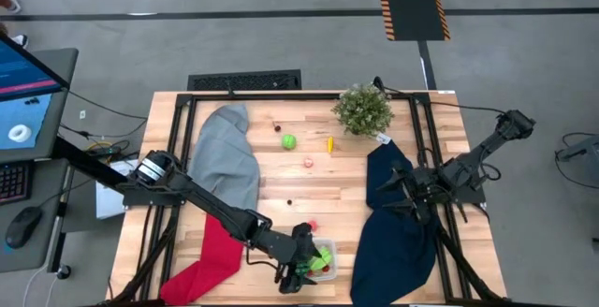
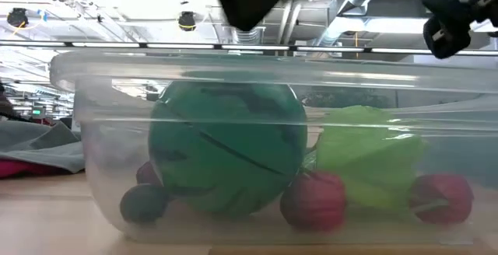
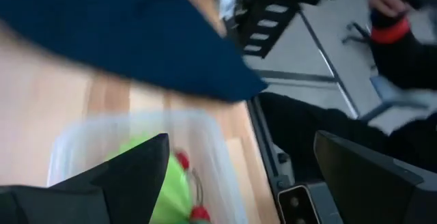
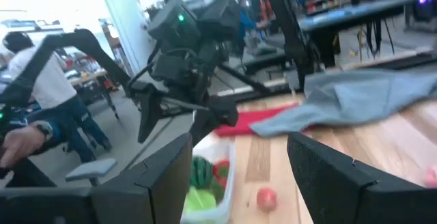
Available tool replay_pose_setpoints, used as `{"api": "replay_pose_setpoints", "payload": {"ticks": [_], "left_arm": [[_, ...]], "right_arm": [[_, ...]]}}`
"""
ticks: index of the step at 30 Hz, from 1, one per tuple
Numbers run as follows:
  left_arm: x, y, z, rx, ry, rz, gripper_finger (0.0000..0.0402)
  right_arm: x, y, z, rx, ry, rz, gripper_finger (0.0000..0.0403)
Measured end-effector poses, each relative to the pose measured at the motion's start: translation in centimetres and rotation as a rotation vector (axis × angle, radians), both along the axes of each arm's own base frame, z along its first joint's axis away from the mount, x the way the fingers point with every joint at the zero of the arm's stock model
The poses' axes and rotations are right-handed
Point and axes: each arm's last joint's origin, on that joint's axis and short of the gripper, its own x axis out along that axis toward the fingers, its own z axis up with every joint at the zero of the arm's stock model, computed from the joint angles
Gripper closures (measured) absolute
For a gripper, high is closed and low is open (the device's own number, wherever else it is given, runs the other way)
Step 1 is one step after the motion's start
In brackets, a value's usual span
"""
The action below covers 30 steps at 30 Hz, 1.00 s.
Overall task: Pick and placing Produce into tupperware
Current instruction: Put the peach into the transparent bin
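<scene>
The clear tupperware (image 1: 328, 247) sits by the table's near edge. In the low view the tupperware (image 2: 70, 76) holds a dark green striped melon ball (image 2: 226, 150), a light green piece (image 2: 369, 162), red pieces (image 2: 315, 200) and a small dark ball (image 2: 142, 203). My left gripper (image 1: 299, 271) hovers open just over the tupperware's left side; its wrist view shows the left gripper (image 3: 239, 173) above the container (image 3: 205, 132). Loose produce lies mid-table: green (image 1: 288, 141), yellow (image 1: 329, 143), pink (image 1: 308, 162), red (image 1: 313, 224). My right gripper (image 1: 398, 190) moves open over the navy cloth.
A grey cloth (image 1: 225, 153) and a red cloth (image 1: 211, 255) lie on the table's left, a navy cloth (image 1: 398, 227) on its right. A potted plant (image 1: 362, 109) stands at the far edge. People show beyond the table (image 4: 41, 80).
</scene>
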Motion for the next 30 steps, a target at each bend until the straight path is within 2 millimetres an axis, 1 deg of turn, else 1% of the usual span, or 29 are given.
{"api": "replay_pose_setpoints", "payload": {"ticks": [3, 7, 11, 14, 18, 20, 22, 25, 27, 30], "left_arm": [[-0.1, 0.2, 1.4, 0.096, -0.089, -0.061, 0.0047], [-0.6, 1.2, 3.3, 0.218, -0.162, -0.071, 0.0047], [-1.4, 2.9, 5.7, 0.307, -0.196, -0.033, 0.0047], [-2.4, 4.5, 7.1, 0.355, -0.224, 0.001, 0.0047], [-4.4, 6.9, 8.8, 0.387, -0.269, 0.048, 0.0047], [-5.6, 8.2, 9.5, 0.389, -0.300, 0.082, 0.0047], [-7.0, 9.6, 10.0, 0.372, -0.341, 0.115, 0.0047], [-9.4, 11.2, 10.0, 0.344, -0.418, 0.162, 0.0047], [-11.2, 12.4, 9.5, 0.340, -0.434, 0.184, 0.0047], [-13.5, 13.8, 8.5, 0.338, -0.451, 0.235, 0.0047]], "right_arm": [[0.1, 0.1, 0.4, 0.019, -0.035, 0.000, 0.0138], [0.2, 0.1, 0.5, 0.029, -0.043, 0.000, 0.0138], [0.4, 0.3, 0.4, 0.036, -0.039, 0.005, 0.0138], [0.6, 0.6, 0.4, 0.051, -0.038, 0.009, 0.0138], [1.1, 0.5, 0.6, 0.062, -0.060, -0.015, 0.0138], [1.4, 0.4, 0.8, 0.076, -0.078, -0.035, 0.0138], [1.7, 0.3, 0.9, 0.052, -0.062, -0.061, 0.0138], [2.7, 0.2, 1.1, -0.006, 0.016, -0.140, 0.0138], [3.5, 0.3, 1.3, -0.057, 0.089, -0.192, 0.0138], [5.0, 0.3, 2.6, -0.091, 0.176, -0.231, 0.0138]]}}
